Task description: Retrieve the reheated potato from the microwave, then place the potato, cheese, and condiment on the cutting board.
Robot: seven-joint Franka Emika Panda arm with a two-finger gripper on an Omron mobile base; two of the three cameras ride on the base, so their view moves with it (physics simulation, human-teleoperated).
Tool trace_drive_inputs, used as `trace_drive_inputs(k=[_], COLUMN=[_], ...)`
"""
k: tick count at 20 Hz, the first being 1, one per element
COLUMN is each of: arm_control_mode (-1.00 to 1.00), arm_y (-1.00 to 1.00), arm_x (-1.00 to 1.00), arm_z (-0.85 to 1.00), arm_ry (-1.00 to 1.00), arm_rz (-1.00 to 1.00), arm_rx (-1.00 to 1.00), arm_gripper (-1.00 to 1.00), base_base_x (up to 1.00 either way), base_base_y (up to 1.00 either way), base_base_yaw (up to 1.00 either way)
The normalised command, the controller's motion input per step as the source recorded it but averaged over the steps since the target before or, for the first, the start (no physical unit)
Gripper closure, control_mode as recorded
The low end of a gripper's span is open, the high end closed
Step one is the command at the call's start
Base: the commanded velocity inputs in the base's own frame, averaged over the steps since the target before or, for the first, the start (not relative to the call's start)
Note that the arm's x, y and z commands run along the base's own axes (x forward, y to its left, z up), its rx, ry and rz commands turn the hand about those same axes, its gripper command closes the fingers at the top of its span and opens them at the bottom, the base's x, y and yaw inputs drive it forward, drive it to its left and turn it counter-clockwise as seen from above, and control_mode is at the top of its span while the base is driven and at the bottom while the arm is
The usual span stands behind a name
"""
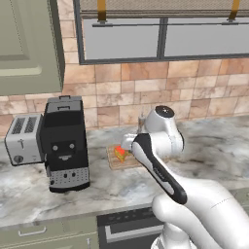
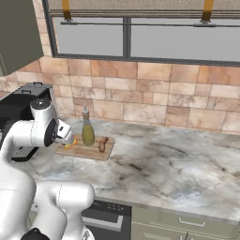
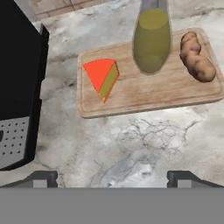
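— So, what's on the board [image 3: 144, 98]?
— Left to right: cheese [image 3: 103, 77], condiment [image 3: 151, 41] upright mid-board, potato [image 3: 197, 59] at its right end. I judge the placing done; next is only to back away.
— And you?
— My gripper [image 3: 111, 178] hangs just off the board's near edge, jaws wide, holding nothing.

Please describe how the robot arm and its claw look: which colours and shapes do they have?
The arm is glossy white, built of thick rounded segments. One link carries a long black band, and a joint ends in a round grey cap. The claw shows two small dark, blocky fingertips. No cables are visible.
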Motion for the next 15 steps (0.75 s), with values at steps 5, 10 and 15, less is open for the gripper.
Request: trace_drive_inputs(k=[5, 10, 15], arm_control_mode=[-1.0, -1.0, -1.0], arm_y=[-0.08, -0.03, -0.07], arm_x=[-0.51, -0.47, -0.41], arm_z=[0.33, 0.31, 0.31], arm_ry=[-0.04, 0.0, 0.0], arm_rz=[0.04, 0.0, 0.0], arm_rx=[-0.01, -0.04, -0.06], arm_gripper=[-1.0, -1.0, -1.0], base_base_x=[0.0, 0.0, 0.0], base_base_y=[0.0, 0.0, 0.0], base_base_yaw=[0.0, 0.0, 0.0])
